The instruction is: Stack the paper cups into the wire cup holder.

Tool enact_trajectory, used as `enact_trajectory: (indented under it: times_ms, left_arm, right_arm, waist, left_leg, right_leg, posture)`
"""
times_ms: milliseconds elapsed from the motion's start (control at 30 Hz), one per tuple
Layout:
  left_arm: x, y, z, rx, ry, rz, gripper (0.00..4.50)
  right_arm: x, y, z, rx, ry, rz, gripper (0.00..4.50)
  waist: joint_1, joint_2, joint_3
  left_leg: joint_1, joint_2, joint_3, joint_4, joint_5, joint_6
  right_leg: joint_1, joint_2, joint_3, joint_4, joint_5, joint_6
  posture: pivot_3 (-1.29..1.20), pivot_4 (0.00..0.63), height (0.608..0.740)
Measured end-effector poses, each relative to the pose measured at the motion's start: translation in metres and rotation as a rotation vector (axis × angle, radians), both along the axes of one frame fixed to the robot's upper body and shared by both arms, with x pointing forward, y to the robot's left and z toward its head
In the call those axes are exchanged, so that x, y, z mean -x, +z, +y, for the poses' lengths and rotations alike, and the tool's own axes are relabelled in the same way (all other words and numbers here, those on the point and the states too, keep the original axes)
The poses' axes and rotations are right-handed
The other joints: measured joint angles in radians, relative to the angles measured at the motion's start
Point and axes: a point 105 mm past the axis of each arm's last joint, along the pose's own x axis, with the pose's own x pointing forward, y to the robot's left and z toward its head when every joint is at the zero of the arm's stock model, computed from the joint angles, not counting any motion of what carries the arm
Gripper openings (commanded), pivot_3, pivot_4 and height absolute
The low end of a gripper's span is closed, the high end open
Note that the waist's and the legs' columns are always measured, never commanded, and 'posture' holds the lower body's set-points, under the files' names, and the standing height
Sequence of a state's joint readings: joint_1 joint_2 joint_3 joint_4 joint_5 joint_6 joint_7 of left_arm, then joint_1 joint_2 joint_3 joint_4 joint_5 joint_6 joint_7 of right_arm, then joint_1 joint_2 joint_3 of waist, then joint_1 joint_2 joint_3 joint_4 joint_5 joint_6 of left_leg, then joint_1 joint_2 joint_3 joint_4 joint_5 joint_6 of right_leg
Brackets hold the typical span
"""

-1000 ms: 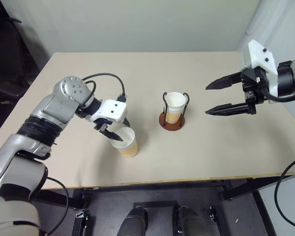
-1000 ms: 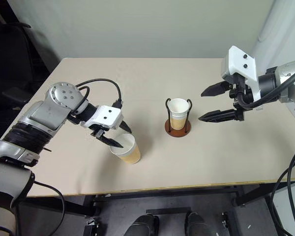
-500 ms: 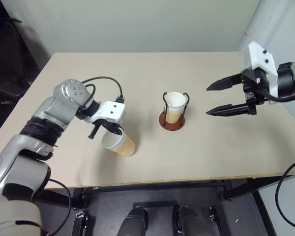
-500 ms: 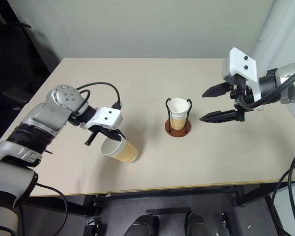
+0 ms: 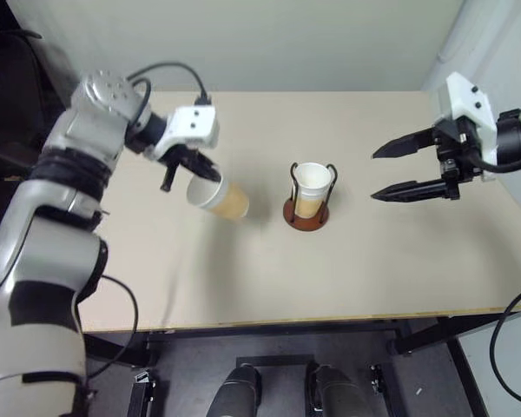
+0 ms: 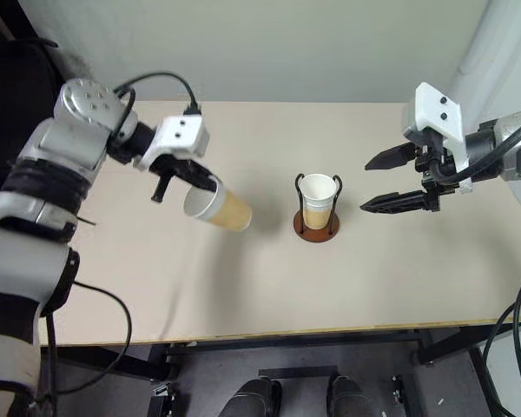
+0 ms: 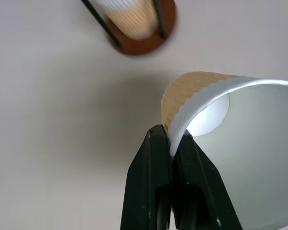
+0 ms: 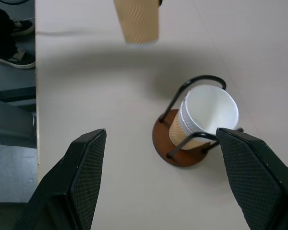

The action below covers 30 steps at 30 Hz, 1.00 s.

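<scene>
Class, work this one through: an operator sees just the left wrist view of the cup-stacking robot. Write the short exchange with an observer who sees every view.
Operator: Is my cup off the table?
Observer: Yes. The left gripper holds the paper cup tilted in the air, to the left of the wire cup holder.
Operator: Where is the other gripper?
Observer: The right gripper hangs open and empty on the holder's right side.

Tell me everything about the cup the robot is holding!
The held cup is tapered paper, ribbed tan outside and white inside with a white rim. It hangs in the air, tipped nearly on its side, mouth toward the left gripper, whose black fingers pinch its rim wall, one inside and one outside. Nothing else touches it. It is beside the holder, on its left.
</scene>
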<state>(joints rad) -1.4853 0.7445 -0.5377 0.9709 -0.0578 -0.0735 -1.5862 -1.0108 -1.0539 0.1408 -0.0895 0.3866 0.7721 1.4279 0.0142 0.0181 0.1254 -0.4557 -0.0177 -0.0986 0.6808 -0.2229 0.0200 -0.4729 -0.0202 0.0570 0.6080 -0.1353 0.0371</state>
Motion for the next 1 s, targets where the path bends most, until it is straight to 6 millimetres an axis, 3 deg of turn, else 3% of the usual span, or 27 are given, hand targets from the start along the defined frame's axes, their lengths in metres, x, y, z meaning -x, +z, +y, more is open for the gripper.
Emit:
enact_trajectory:
  times_ms: [100,167,400,600,767,1000]
  left_arm:
    - [-0.001,0.03,-0.021,0.037,-0.045,-0.064,0.06]
    - [0.0,0.037,-0.029,0.036,-0.067,-0.086,0.06]
    - [-0.002,0.036,-0.057,0.0,-0.132,-0.082,0.06]
    - [0.003,0.047,-0.09,-0.009,-0.205,-0.108,0.06]
    - [0.004,0.057,-0.092,0.013,-0.202,-0.129,0.06]
    - [-0.001,0.051,-0.102,-0.012,-0.2,-0.158,0.06]
  right_arm:
    - [0.001,0.0,-0.001,0.003,0.012,0.009,3.72]
    - [0.002,0.0,-0.001,0.006,0.024,0.007,3.72]
    - [0.002,0.003,-0.001,0.01,0.051,-0.011,3.72]
    - [0.002,0.004,-0.001,0.01,0.048,-0.014,3.72]
    - [0.003,0.004,-0.005,0.018,0.029,-0.011,3.72]
    - [0.004,0.001,-0.004,0.025,0.027,-0.005,3.72]
  waist:
    - [0.002,0.0,0.0]
    - [0.002,0.0,0.0]
    - [0.001,0.0,0.001]
    - [0.009,0.0,0.001]
    - [0.004,0.0,0.001]
    - [0.009,0.0,0.001]
  left_leg:
    - [-0.001,-0.001,0.0,-0.001,-0.002,0.001]
    - [0.0,-0.001,0.001,-0.001,-0.003,0.002]
    - [-0.001,-0.001,0.004,0.001,-0.007,0.006]
    - [-0.002,-0.004,0.007,0.002,-0.009,0.009]
    - [-0.001,-0.004,0.007,0.002,-0.01,0.01]
    - [0.0,-0.005,0.006,0.004,-0.011,0.011]
  right_leg:
    - [0.0,-0.001,0.0,-0.001,-0.002,0.004]
    - [0.0,-0.002,0.001,0.0,-0.004,0.005]
    - [-0.001,-0.001,0.001,-0.001,-0.004,0.007]
    - [0.0,-0.002,0.002,-0.003,-0.005,0.01]
    - [0.001,-0.003,0.003,-0.004,-0.005,0.015]
    - [0.003,-0.005,0.003,-0.003,-0.006,0.015]
  posture:
    - [0.0,0.15,0.74]
    - [0.0,0.15,0.74]
    - [0.0,0.15,0.74]
    - [0.0,0.15,0.74]
    - [0.0,0.15,0.74]
    - [0.0,0.15,0.74]
